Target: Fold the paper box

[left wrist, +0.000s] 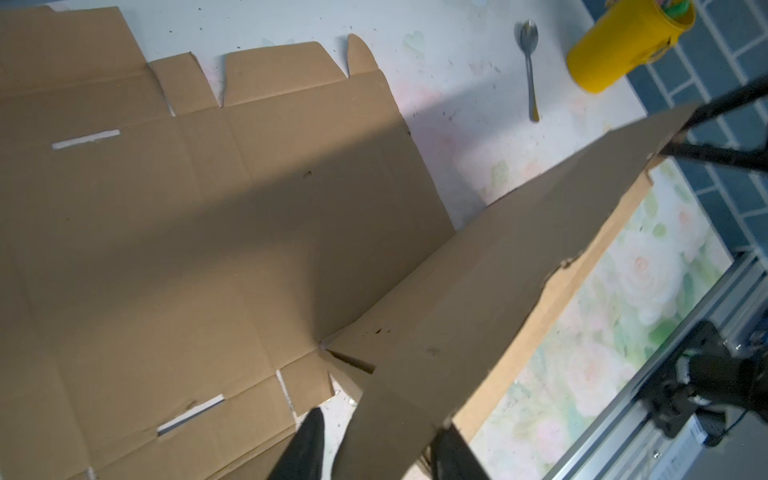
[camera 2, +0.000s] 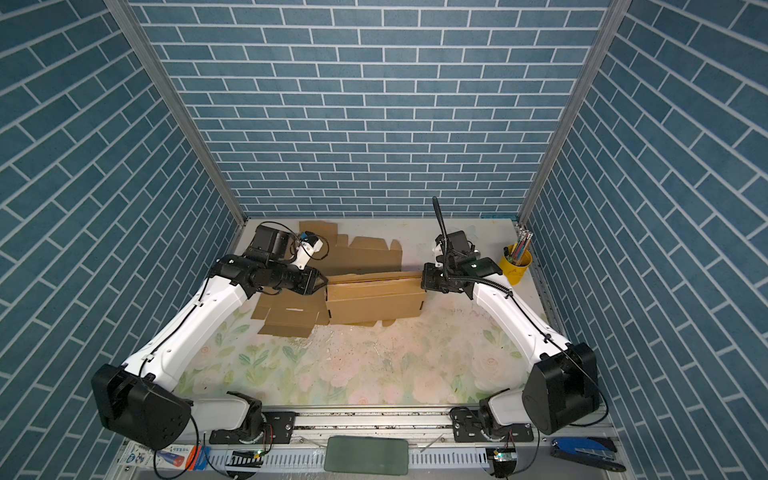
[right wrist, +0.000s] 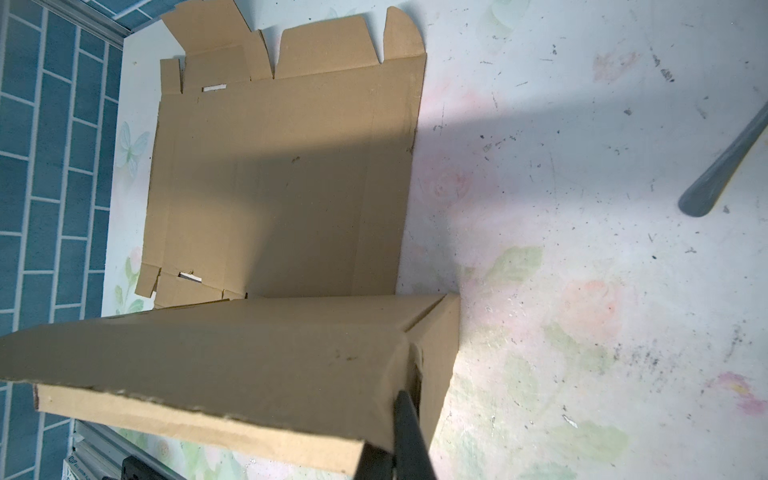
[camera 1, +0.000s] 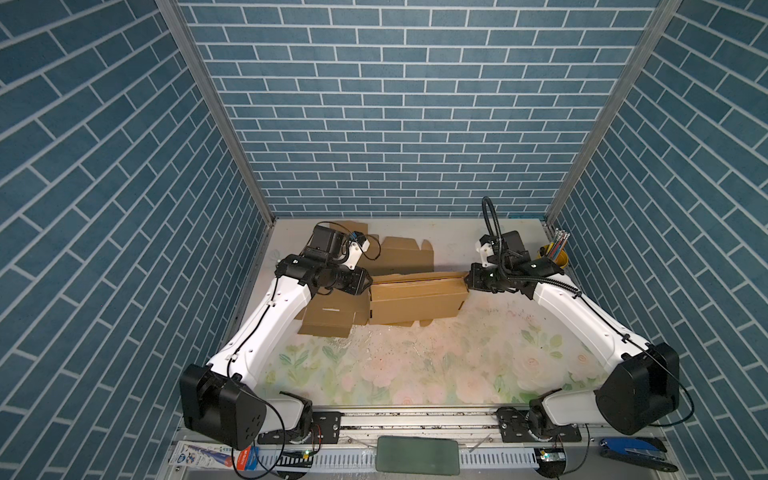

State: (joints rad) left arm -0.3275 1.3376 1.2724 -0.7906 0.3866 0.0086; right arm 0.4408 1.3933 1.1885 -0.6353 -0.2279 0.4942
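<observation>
The paper box (camera 1: 415, 305) (camera 2: 374, 303) is a brown cardboard blank lying flat at the back of the table, with one long panel folded up into a double wall. My left gripper (camera 1: 370, 284) (camera 2: 325, 284) is at the wall's left end. In the left wrist view this gripper (left wrist: 380, 449) straddles the raised panel (left wrist: 478, 291), open, and one finger (left wrist: 307, 444) stands clear of the cardboard. My right gripper (camera 1: 467, 282) (camera 2: 423, 282) is at the wall's right end. In the right wrist view it (right wrist: 392, 440) is shut on the wall's corner (right wrist: 291, 353).
A yellow cup (camera 1: 555, 257) (camera 2: 515, 262) (left wrist: 623, 45) of pencils stands at the back right. A metal spoon (left wrist: 530, 62) (right wrist: 723, 166) lies near it. Blue brick walls close in three sides. A dark pad (camera 1: 417, 455) and a blue tool (camera 1: 631, 451) lie on the front rail.
</observation>
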